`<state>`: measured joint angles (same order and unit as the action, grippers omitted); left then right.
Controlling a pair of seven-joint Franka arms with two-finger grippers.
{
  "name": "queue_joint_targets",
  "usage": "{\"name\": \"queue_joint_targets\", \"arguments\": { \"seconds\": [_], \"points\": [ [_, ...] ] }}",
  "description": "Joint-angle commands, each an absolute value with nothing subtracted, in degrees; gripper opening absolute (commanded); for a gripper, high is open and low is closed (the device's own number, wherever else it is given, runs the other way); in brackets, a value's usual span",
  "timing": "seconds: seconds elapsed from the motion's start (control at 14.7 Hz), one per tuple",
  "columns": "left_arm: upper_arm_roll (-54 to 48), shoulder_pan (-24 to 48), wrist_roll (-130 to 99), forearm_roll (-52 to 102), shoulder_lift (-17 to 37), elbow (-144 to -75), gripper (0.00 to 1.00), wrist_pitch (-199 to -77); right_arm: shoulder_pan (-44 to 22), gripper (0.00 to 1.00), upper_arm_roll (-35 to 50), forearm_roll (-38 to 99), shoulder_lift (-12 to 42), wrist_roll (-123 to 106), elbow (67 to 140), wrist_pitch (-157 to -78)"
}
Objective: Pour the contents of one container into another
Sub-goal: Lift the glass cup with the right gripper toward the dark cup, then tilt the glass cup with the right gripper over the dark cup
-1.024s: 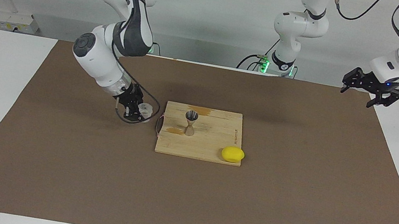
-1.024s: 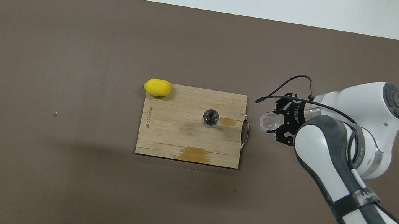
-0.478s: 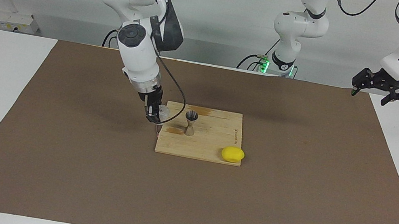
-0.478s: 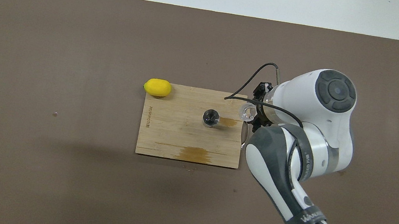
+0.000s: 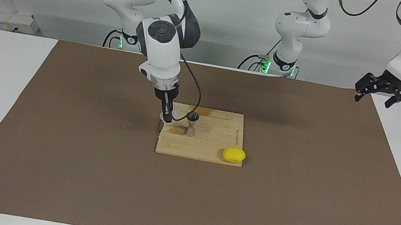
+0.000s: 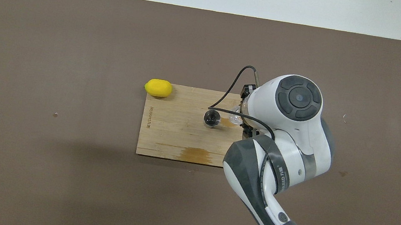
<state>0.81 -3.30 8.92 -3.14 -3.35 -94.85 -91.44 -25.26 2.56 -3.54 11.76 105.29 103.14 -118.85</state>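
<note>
Right hand (image 5: 168, 114) grips clear cup (image 5: 174, 113) beside jigger (image 5: 191, 123) — over wooden board (image 5: 216, 142); left hand (image 5: 386, 90) waits, open.

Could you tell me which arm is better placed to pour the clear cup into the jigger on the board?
The right arm, probably. The right gripper already holds the clear cup over the board, beside the jigger. The left gripper waits open over the table's corner.

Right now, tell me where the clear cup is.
The clear cup is held in the right gripper, up over the wooden board at its right-arm end, just beside the upright metal jigger.
</note>
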Motion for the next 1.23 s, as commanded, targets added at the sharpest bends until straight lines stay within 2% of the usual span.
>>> {"name": "queue_joint_targets", "arguments": {
  "seconds": [0.0,0.48,1.16],
  "points": [
    [1.1,-2.7,6.9,-3.7,-3.9,-96.0,1.00,-93.5,-27.9,0.08,2.5,-8.1,12.7,106.6,101.0,-117.1],
    [1.1,-2.6,4.0,-3.8,-4.1,-96.6,1.00,-93.9,-31.3,0.08,2.5,-17.7,12.7,106.7,101.0,-116.6],
    [1.1,-1.8,4.0,-3.8,-3.9,-96.2,1.00,-93.7,-33.6,0.07,2.5,-30.4,12.6,106.3,102.2,-120.8]
  ]
}}
